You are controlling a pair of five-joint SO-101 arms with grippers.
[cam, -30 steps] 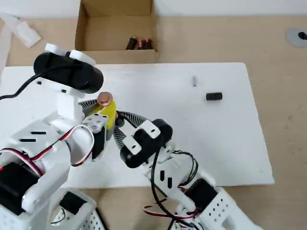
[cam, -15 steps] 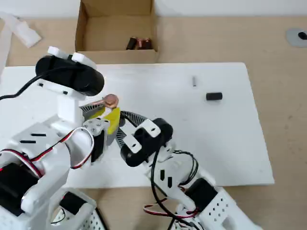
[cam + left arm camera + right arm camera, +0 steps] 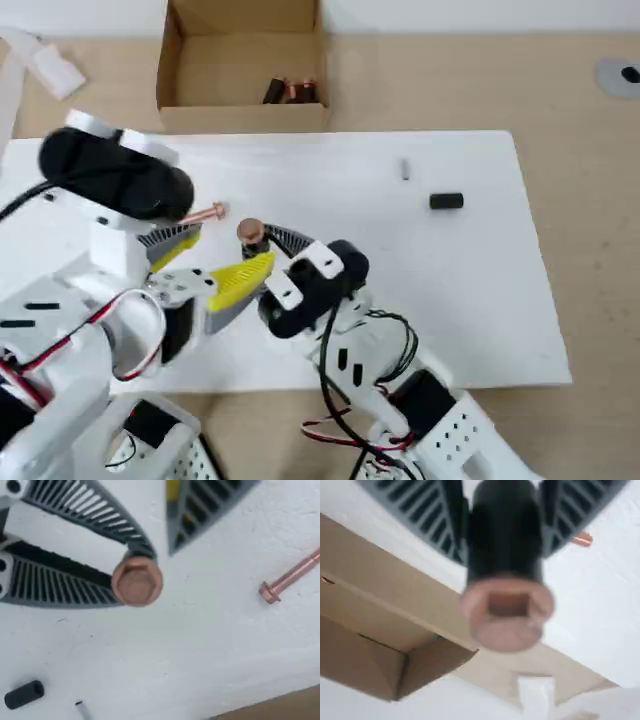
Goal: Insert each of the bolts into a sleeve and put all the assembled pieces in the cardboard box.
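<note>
My right gripper (image 3: 260, 243) is shut on a black sleeve (image 3: 505, 535) with a copper bolt head (image 3: 507, 611) showing at its end, held just above the white mat (image 3: 400, 290); the left wrist view shows that copper head (image 3: 136, 581) between two dark ribbed fingers. My left gripper (image 3: 228, 256) stands open just to its left, yellow finger (image 3: 242, 280) on one side. A loose copper bolt (image 3: 206, 212) lies on the mat beside the left gripper. A loose black sleeve (image 3: 446, 201) lies at the mat's right. The cardboard box (image 3: 180, 60) at the back holds assembled pieces (image 3: 290, 92).
A small grey pin (image 3: 405, 170) lies on the mat near the loose sleeve. The tan table (image 3: 590, 250) surrounds the mat. A white object (image 3: 48, 62) rests at the back left. The mat's right half has free room.
My left gripper has opened and drawn back toward the near left. The right gripper's sleeve with the copper head has shifted slightly right. The loose bolt now lies uncovered on the mat.
</note>
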